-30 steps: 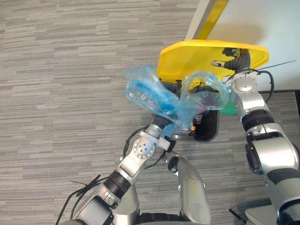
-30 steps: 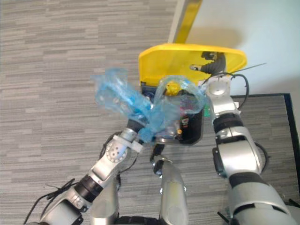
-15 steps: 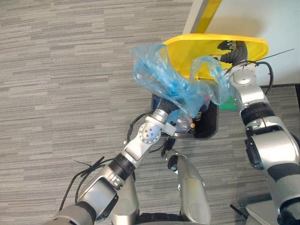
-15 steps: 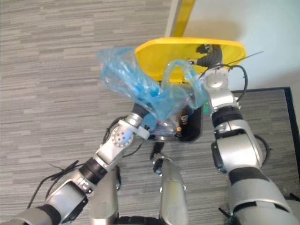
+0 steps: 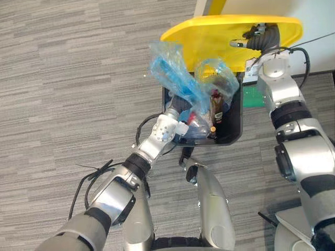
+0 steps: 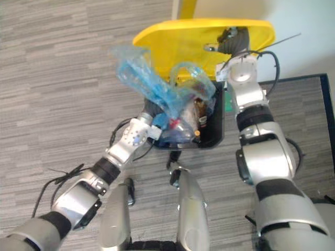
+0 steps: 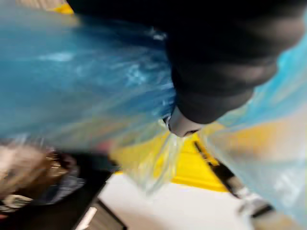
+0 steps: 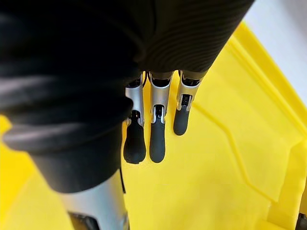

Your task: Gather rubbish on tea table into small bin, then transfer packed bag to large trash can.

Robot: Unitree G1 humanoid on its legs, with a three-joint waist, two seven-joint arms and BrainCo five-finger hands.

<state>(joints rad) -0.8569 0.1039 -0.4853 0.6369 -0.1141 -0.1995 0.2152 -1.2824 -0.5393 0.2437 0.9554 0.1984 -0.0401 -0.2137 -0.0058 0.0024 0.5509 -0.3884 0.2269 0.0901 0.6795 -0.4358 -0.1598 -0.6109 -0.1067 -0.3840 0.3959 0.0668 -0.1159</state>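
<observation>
**Packed bag at the mouth of the large trash can**

A grey striped carpet floor (image 5: 63, 78) is seen all round the large trash can (image 5: 234, 133), a black tub with a yellow lid (image 5: 209, 39). The lid is tipped up at the far side of the can, and the mouth is left clear. The right hand (image 8: 153, 136) is laid flat against the lid's inner face, its fingers (image 8: 181, 117) straight and side by side, so the lid is propped, not gripped.

The blue plastic bag (image 5: 172, 73) is found over the can's mouth, towards its left rim. Its film is bunched at the left hand (image 5: 176, 106), which is placed just inside that rim at the near left corner. This hand is clenched on the bag. From the bunch the bag's long axis runs up and away over the left rim, while a second loop of film is spread across the middle of the mouth. A brown bottle (image 5: 216, 104) and other rubbish are seen low inside the can; whether they are enclosed in the bag cannot be made out.

The left hand is judged the nearer, and the drop is thought to depend on the upstanding part being brought inside the left rim.
</observation>
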